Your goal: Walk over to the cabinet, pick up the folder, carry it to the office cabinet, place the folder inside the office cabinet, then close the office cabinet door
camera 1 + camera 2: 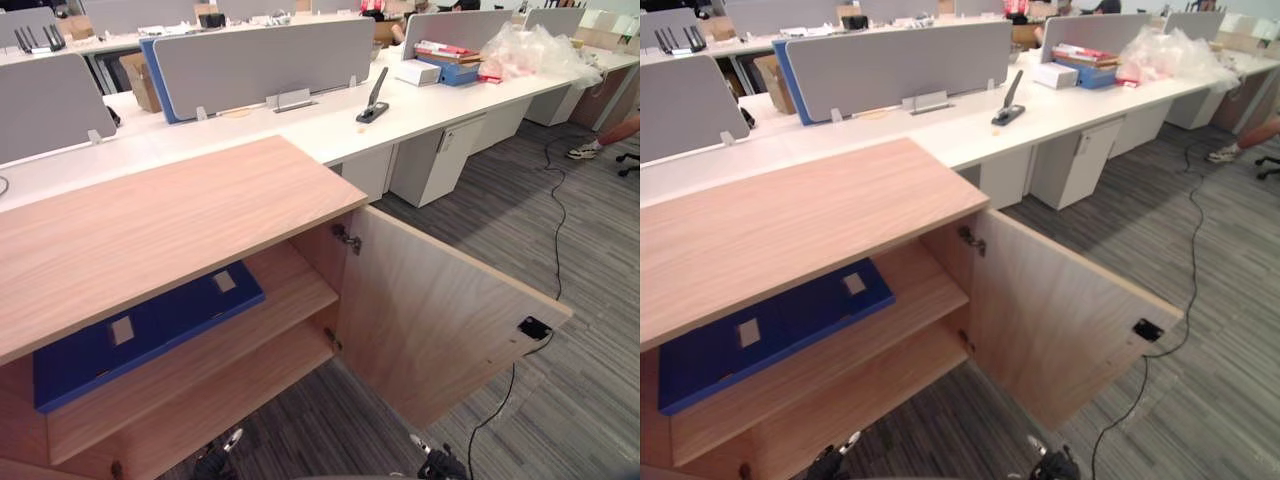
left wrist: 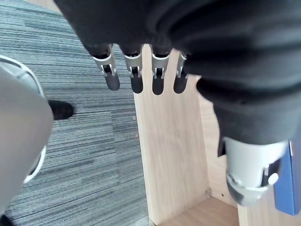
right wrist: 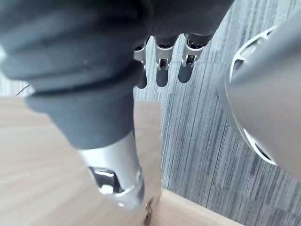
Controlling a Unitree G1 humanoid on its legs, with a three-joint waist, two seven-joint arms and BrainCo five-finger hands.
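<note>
Two empty hands here: the left hand (image 2: 133, 70) and the right hand (image 3: 162, 63) both hang toward the carpet with fingers straight and relaxed, holding nothing. The blue folder (image 1: 140, 335) is already lying flat on the upper shelf (image 1: 295, 290) inside the office cabinet (image 1: 150, 230), with its long edge set back from the shelf's front edge. So I'd say the only job left is shutting the door (image 1: 430, 310), which stands wide open on the right, swung out over the carpet.

What could go wrong, imo:
- The folder sits far enough back from the front that the door shouldn't hit it and bounce back, or shove it crooked.
- The door is well out from both hands, so a short reach might just brush its edge and leave it ajar.
- Pushing near the hinge (image 1: 347, 238) gives poor leverage. The far end by the dark fitting (image 1: 534, 327) looks like the better spot.
</note>
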